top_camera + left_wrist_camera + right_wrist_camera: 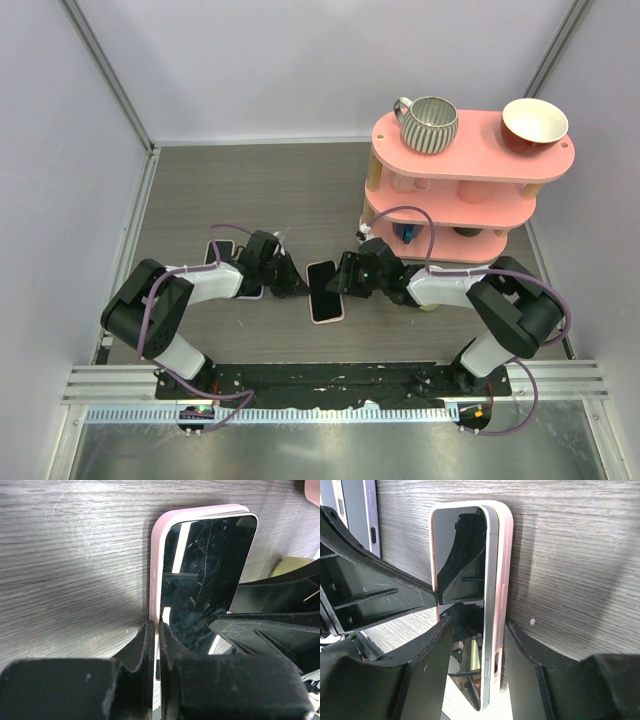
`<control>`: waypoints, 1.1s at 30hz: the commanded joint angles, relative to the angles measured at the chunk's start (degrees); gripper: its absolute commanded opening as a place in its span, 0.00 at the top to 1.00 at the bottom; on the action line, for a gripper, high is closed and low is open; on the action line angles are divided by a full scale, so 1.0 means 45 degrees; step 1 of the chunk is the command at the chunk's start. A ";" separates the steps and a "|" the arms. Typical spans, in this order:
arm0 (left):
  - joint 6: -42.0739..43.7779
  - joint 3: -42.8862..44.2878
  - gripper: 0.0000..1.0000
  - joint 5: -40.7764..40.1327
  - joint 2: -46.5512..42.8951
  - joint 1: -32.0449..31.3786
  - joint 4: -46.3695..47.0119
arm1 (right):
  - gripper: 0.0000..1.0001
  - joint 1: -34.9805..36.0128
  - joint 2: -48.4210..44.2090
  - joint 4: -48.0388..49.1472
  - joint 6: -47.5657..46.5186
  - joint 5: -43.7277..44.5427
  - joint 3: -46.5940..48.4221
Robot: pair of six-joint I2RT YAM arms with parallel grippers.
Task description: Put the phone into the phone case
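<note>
Phone: your black-screened, silver-edged phone [210, 570] lies in the pink soft phone case [156, 545], one long edge raised, on the grey wood-grain tabletop [250, 190], just left of the pink tiered shelf [480, 150] | left hand [155, 630]: clenched on the case's side wall | right hand [475, 625]: fingers straddle phone and case; you cannot tell if it grips

Left gripper [298, 287] and right gripper [338, 280] meeting at a phone [324, 285]
Phone lies screen-up on the pink phone case [327, 320]; one gripper at each long edge; pink tiered shelf [480, 150] farther right

Table [250, 190] beyond lies open; pink shelf [480, 155] apparently crowds the right gripper [342, 276].
</note>
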 commanded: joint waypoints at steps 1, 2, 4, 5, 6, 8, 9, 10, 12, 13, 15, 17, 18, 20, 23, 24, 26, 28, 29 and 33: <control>0.0025 -0.0294 0.94 0.0043 0.0484 -0.0416 -0.0106 | 0.50 0.0346 -0.0020 0.2753 0.1036 -0.2148 0.0282; 0.0044 -0.0313 0.94 0.0043 0.0464 -0.0416 -0.0125 | 0.51 0.0346 0.0019 0.2695 0.1036 -0.2128 0.0282; 0.0064 -0.0313 0.94 0.0004 0.0406 -0.0435 -0.0184 | 0.51 0.0346 0.0058 0.2578 0.0977 -0.2147 0.0302; 0.0083 -0.0294 0.94 -0.0015 0.0405 -0.0416 -0.0184 | 0.50 0.0308 0.0117 0.2693 0.0977 -0.2206 0.0263; 0.0084 -0.0294 0.94 0.0004 0.0425 -0.0416 -0.0203 | 0.51 0.0288 0.0117 0.2830 0.1035 -0.2400 0.0205; 0.0084 -0.0294 0.94 0.0004 0.0445 -0.0416 -0.0203 | 0.51 0.0249 0.0273 0.3510 0.1289 -0.2732 0.0029; 0.0084 -0.0294 0.94 0.0023 0.0445 -0.0416 -0.0165 | 0.50 0.0249 0.0351 0.3708 0.1367 -0.2908 -0.0010; 0.0103 -0.0294 0.94 0.0023 0.0406 -0.0416 -0.0164 | 0.50 0.0249 0.0390 0.3826 0.1426 -0.3026 -0.0049; 0.0103 -0.0274 0.94 0.0023 0.0367 -0.0416 -0.0184 | 0.50 0.0229 0.0371 0.3885 0.1446 -0.2949 -0.0088; 0.0103 -0.0255 0.94 0.0023 0.0328 -0.0435 -0.0184 | 0.50 0.0210 0.0352 0.3886 0.1446 -0.2891 -0.0147; 0.0122 -0.0235 0.94 0.0004 0.0269 -0.0416 -0.0281 | 0.51 0.0171 0.0332 0.3886 0.1485 -0.2870 -0.0225; 0.0161 -0.0216 0.94 -0.0054 0.0191 -0.0435 -0.0359 | 0.54 0.0093 0.0293 0.3886 0.1504 -0.2870 -0.0284; 0.0162 -0.0216 0.94 -0.0074 0.0191 -0.0416 -0.0398 | 0.60 0.0073 0.0254 0.3905 0.1485 -0.2890 -0.0323; 0.0201 -0.0177 0.94 -0.0133 0.0113 -0.0416 -0.0477 | 0.72 0.0034 0.0234 0.3925 0.1466 -0.2909 -0.0401; 0.0375 0.0037 0.92 -0.0211 -0.0178 -0.0416 -0.1039 | 0.93 0.0014 0.0079 0.4158 0.1446 -0.3143 -0.0576; 0.0512 0.0174 0.90 -0.0385 -0.0296 -0.0416 -0.1333 | 0.95 -0.0005 -0.0057 0.4217 0.1465 -0.3202 -0.0635; 0.0901 0.0739 0.87 -0.0620 -0.0666 -0.0377 -0.2384 | 0.99 -0.0063 -0.0272 0.4121 0.1388 -0.3241 -0.0655; 0.1137 0.1324 0.82 -0.0951 -0.1369 -0.0183 -0.3071 | 0.99 -0.0103 -0.0682 0.3926 0.1290 -0.3242 -0.0675; 0.1332 0.1482 0.80 -0.0992 -0.1623 -0.0046 -0.3635 | 0.99 -0.0219 -0.0838 0.3906 0.1290 -0.3280 -0.0694; 0.1761 0.1932 0.56 -0.0409 -0.3202 0.1240 -0.4481 | 0.99 -0.0298 -0.1911 0.3807 0.1309 -0.3494 -0.0772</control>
